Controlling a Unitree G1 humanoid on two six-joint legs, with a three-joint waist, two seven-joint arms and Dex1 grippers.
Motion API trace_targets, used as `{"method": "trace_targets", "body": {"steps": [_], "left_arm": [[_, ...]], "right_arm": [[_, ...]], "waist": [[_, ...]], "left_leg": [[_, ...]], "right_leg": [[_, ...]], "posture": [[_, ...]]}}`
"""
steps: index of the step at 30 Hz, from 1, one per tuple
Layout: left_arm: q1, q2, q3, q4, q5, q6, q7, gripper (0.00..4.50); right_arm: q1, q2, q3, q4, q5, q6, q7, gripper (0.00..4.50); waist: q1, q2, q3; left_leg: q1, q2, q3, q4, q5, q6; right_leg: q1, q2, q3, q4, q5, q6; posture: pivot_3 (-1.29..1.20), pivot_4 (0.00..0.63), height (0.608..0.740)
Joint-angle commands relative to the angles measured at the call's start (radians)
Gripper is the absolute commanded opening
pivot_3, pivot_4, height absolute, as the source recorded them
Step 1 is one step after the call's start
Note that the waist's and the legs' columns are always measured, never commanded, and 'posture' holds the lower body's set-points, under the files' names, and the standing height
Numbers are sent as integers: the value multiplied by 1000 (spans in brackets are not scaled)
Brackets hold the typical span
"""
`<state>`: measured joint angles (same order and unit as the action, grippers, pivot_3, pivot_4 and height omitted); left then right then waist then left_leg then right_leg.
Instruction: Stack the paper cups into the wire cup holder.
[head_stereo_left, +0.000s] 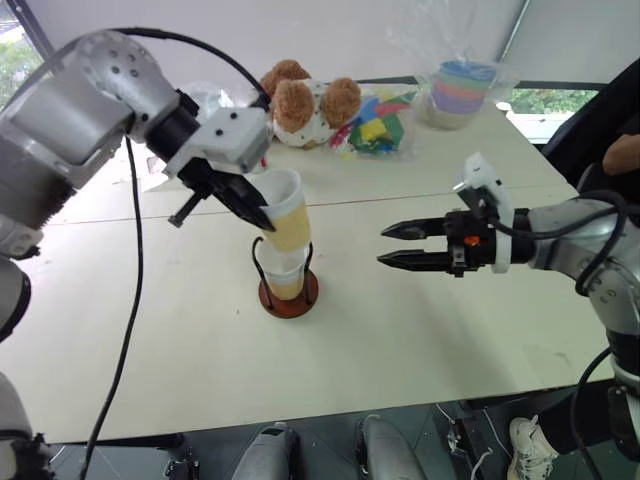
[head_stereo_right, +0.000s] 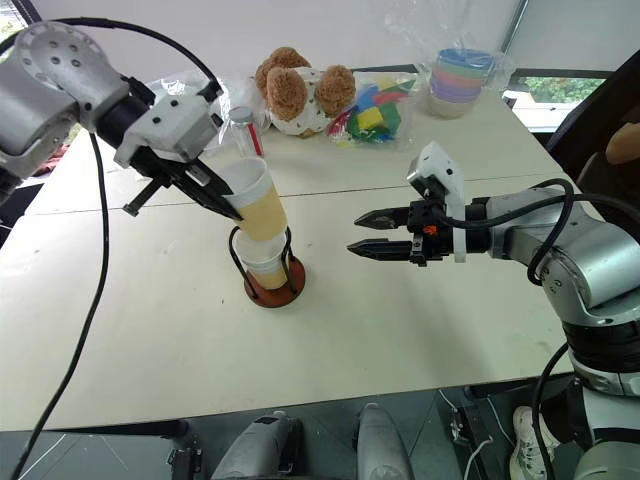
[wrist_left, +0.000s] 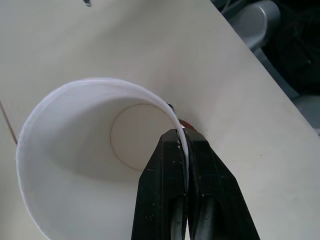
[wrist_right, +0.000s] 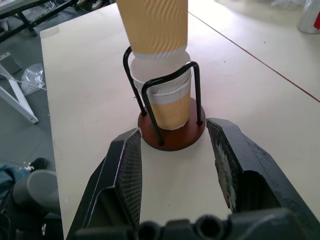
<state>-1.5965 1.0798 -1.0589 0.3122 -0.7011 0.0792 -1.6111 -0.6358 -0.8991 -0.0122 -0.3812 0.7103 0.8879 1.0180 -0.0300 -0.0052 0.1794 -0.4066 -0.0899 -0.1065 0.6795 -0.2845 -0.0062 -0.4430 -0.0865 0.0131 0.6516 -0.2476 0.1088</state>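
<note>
Pale counter (head_stereo_left: 420, 330) carries the holder (head_stereo_left: 288, 290) near its middle, with at least one cup (head_stereo_left: 285, 280) seated between the wire loops. Left tool (head_stereo_left: 262, 215) is clenched on the rim of another cup (head_stereo_left: 283, 215), tilted, its base entering the seated one. Right tool (head_stereo_left: 392, 245) hangs released, empty, beside the holder. I judge the stacking well along: this cup needs lowering and letting go.

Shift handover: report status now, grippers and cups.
Left gripper shut on paper cup rim, tilted over wire cup holder. Right gripper open, empty, beside holder. Cup already seated inside. Nothing blocking.
</note>
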Motion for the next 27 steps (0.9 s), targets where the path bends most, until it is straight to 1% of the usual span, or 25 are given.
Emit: {"method": "trace_targets", "body": {"steps": [1, 5, 11, 12, 14, 15, 18, 20, 21, 24, 26, 27], "left_arm": [[-70, 32, -63, 6, -35, -45, -3, 28], [-102, 33, -126, 17, -46, -75, -3, 28], [-104, 7, -162, 56, -32, -134, -3, 28], [-103, -2, -163, 64, -35, -139, -3, 272], [-99, -26, -155, 91, -29, -150, -3, 905], [-98, -32, -158, 99, -23, -160, -3, 1336], [-94, -51, -150, 122, -11, -183, -3, 2913], [-91, -64, -130, 138, 0, -187, -3, 3810], [-95, -66, -125, 142, -1, -183, -3, 3810], [-104, -94, -21, 220, -17, -91, -3, 3810], [-74, -100, 85, 269, -7, -33, -3, 3810], [-41, -101, 159, 300, 16, -11, -2, 3810]], "right_arm": [[0, 6, -43, -35, 26, 0, -17, 2218], [12, 9, -48, -40, 35, -5, -29, 2218], [14, 22, -48, -42, 42, -9, -52, 2218], [16, 21, -49, -43, 42, -11, -55, 2218], [15, 21, -49, -44, 44, -12, -60, 2218], [15, 22, -49, -44, 45, -12, -62, 2218], [16, 24, -48, -44, 47, -14, -69, 2218], [18, 24, -49, -45, 50, -14, -72, 2218], [19, 24, -50, -45, 52, -13, -73, 2218], [29, 27, -63, -29, 53, -20, -82, 2218], [55, 29, -81, -19, 44, -35, -92, 2218], [75, 34, -87, -14, 30, -57, -96, 2218]], "waist": [[5, 0, 0], [12, 0, 0], [16, 0, 0], [17, 0, 0], [17, 0, 0], [16, 0, 0], [14, 0, 0], [14, 0, 0], [14, 0, 0], [15, 0, 0], [14, 0, 0], [13, 0, 0]], "left_leg": [[0, 0, 0, 0, 0, 0], [0, 0, 0, 1, 0, 1], [0, 0, 0, 2, -1, 1], [0, 0, 0, 2, -1, 1], [-1, 0, 0, 2, -1, 1], [-1, 0, 0, 2, -1, 1], [0, 0, 0, 2, -1, 2], [-1, 0, 0, 2, -1, 2], [0, 0, 0, 2, -1, 2], [-1, 0, 0, 3, -1, 2], [-1, 0, 0, 3, -1, 2], [-1, 0, 0, 3, -2, 3]], "right_leg": [[0, 0, 0, 0, 0, 0], [0, 0, 0, 0, 0, 1], [0, 0, 0, 0, 0, 1], [1, 0, 0, 0, 0, 1], [1, 0, 0, 0, 0, 1], [1, 0, 0, 0, 0, 1], [0, 0, 0, 0, 0, 1], [0, 1, 0, 0, 0, 1], [0, 1, 0, 0, 0, 1], [0, 1, 0, 0, 0, 1], [0, 1, 0, 0, -1, 1], [0, 1, 0, 0, -1, 2]], "posture": [[0, 150, 740], [0, 150, 740], [0, 150, 740], [0, 150, 740], [0, 150, 740], [0, 150, 740], [0, 150, 740], [0, 150, 740], [0, 150, 740], [0, 150, 740], [0, 150, 740], [0, 150, 740]]}}
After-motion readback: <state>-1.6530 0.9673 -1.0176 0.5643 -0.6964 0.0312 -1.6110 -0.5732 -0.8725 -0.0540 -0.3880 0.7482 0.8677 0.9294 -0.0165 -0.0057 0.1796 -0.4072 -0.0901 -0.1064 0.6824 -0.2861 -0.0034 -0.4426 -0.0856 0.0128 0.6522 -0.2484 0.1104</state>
